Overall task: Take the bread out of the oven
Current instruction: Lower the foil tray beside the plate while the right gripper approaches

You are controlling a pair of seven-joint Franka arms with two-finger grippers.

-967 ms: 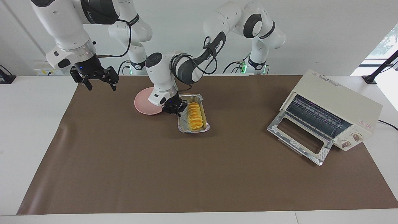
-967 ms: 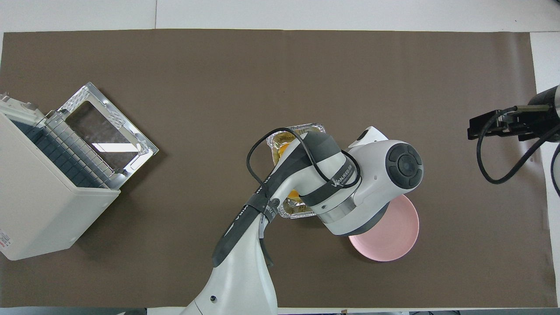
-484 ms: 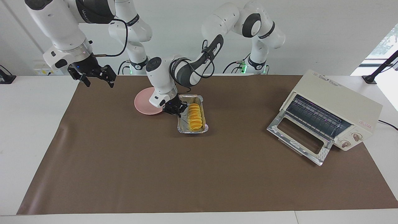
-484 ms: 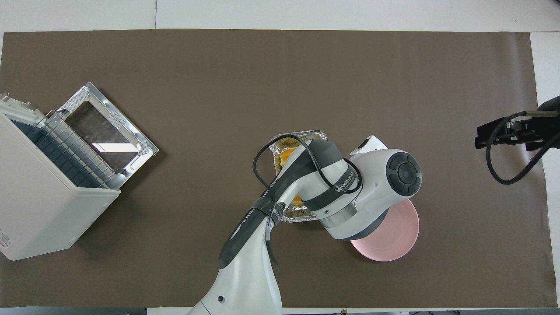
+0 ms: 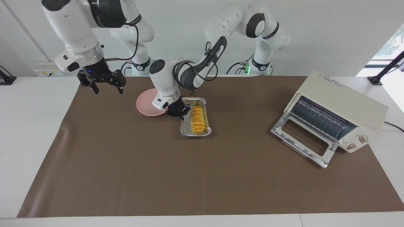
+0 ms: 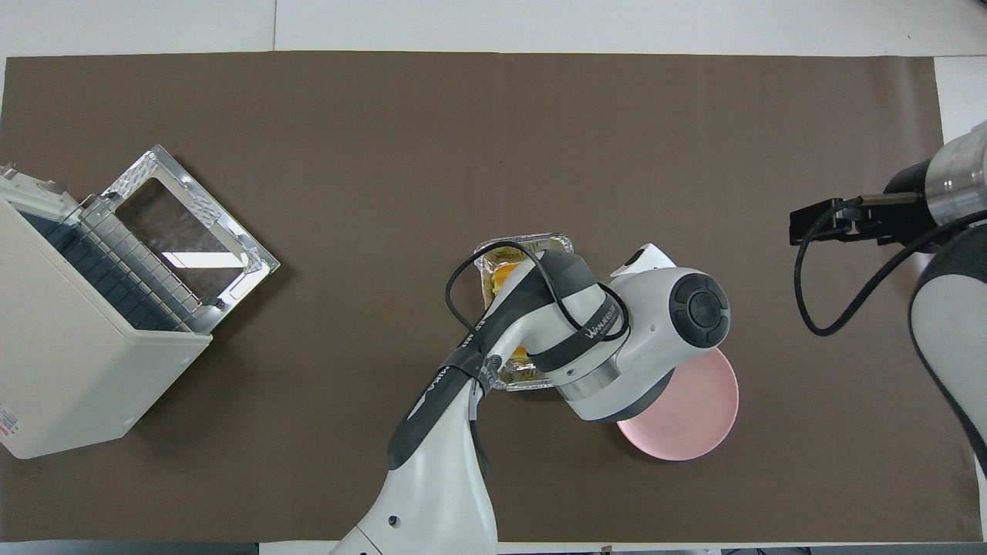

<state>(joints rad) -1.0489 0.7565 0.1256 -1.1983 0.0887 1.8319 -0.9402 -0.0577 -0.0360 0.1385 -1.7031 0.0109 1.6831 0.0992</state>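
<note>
I note a crinkled shiny foil tray (image 5: 186, 130), a matt brown table cover (image 5: 202, 176), and the oven (image 5: 344, 104) door's glossy metal frame.

Facing camera high, opposite robots; overhead steep (both share table (image 5: 202, 189)).

1. I see both views evenly and brightly lit, with soft white light from above.
2. Daylight glares at a window (image 5: 389, 44) at the left arm's end of the facing view, washed out to near white.
3. Shadows are soft: a faint one beside the oven (image 6: 69, 362), another under its open door (image 5: 303, 142).
4. The door's metal frame and glass throw bright reflections in the overhead view.
5. Focus looks sharp across the bench (image 5: 202, 176); I notice no motion blur.
</note>
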